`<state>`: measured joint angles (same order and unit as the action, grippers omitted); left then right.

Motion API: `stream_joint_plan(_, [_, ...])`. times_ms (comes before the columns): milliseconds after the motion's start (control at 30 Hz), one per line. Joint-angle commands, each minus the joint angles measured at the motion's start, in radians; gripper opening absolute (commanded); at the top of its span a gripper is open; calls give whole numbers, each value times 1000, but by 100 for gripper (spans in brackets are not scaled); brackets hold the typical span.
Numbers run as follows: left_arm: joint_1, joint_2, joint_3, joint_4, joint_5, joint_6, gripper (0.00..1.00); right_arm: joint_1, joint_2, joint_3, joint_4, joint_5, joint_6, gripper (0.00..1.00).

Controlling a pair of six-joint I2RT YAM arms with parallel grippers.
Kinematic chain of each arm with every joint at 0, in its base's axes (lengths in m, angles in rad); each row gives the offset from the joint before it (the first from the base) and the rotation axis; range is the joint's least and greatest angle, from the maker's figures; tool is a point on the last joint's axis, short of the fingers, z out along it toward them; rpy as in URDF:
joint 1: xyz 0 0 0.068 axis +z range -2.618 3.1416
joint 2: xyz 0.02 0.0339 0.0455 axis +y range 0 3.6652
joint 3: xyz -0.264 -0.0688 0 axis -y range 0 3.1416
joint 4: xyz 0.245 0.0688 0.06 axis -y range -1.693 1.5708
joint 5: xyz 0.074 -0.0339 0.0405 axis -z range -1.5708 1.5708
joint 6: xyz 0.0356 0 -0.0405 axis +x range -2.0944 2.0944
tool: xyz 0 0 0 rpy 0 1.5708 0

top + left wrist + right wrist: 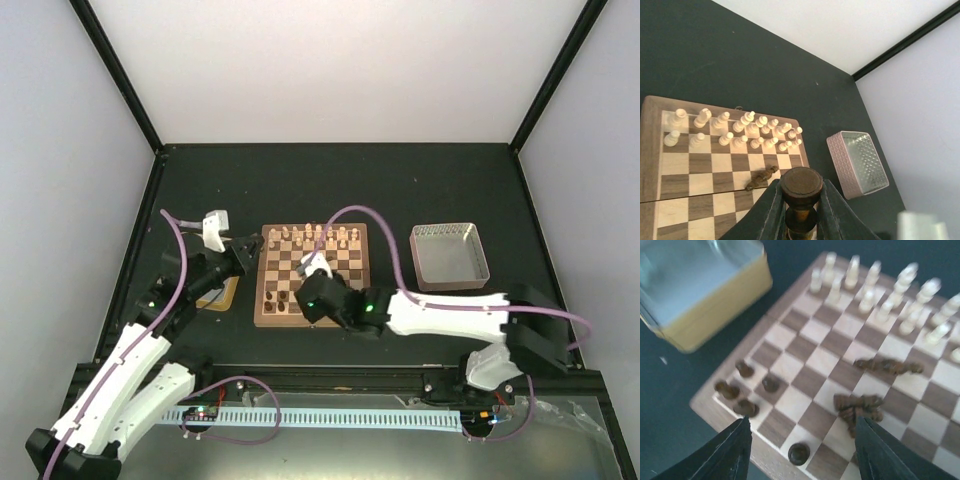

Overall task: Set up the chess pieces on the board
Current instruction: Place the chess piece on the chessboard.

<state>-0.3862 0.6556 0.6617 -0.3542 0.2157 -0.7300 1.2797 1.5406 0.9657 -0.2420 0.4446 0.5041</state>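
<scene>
About half done: the cream pieces (735,131) stand ranked at the board's (700,182) edge far beyond the right jaws, which gape empty above one upright dark piece (799,453), toppled dark pieces (860,407) lie just ahead of them, and the left jaws pinch a dark chessman (800,185).

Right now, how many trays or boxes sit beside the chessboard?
2. A pink box lies right of the board; a yellow-rimmed tray lies on its left, partly hidden under the left arm in the top view.
</scene>
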Motion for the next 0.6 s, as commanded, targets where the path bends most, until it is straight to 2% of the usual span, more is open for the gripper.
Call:
stream_joint_plan(0, [7, 15, -9, 74, 104, -23, 3, -64, -172, -34, 59, -54, 80, 59])
stream_joint_plan(133, [7, 42, -21, 163, 242, -122, 3, -153, -311, -107, 196, -206, 155, 64])
stream_joint_plan(233, [8, 73, -33, 265, 381, -261, 3, -194, -375, -157, 328, -292, 198, 67])
stream_joint_plan(333, [7, 101, -40, 359, 471, -428, 3, -203, -389, -160, 403, -322, 164, 66])
stream_joint_plan(567, [7, 92, -38, 391, 478, -635, 5, -201, -355, -121, 456, -417, 41, 61])
